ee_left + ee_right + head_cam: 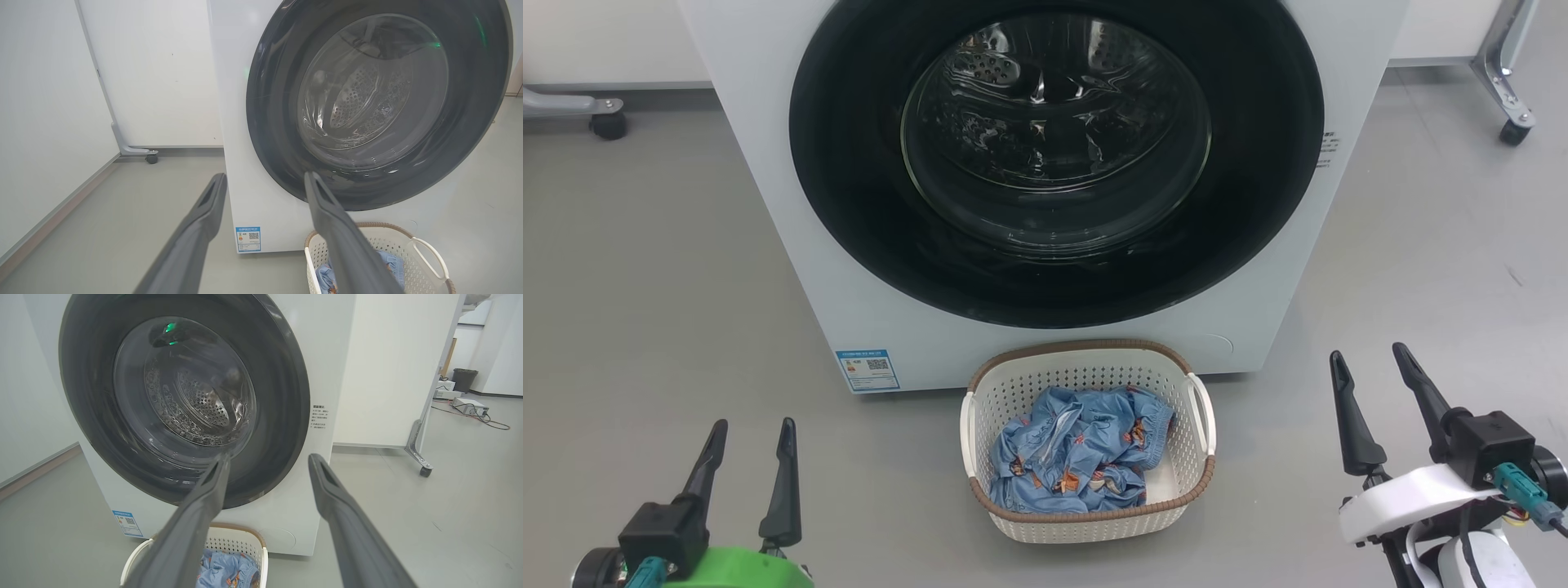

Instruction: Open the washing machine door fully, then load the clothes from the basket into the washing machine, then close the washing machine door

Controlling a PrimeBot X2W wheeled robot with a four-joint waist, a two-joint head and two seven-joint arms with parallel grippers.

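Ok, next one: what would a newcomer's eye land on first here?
The glossy black washing machine door, shut, dominates the top centre of the white washing machine. Right in front of it on the grey floor sits the basket holding crumpled light-blue clothes. The left pincer and right pincer hang open at the lower corners, holding nothing.

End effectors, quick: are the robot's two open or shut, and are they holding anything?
Left end effector: open, holding nothing.
Right end effector: open, holding nothing.
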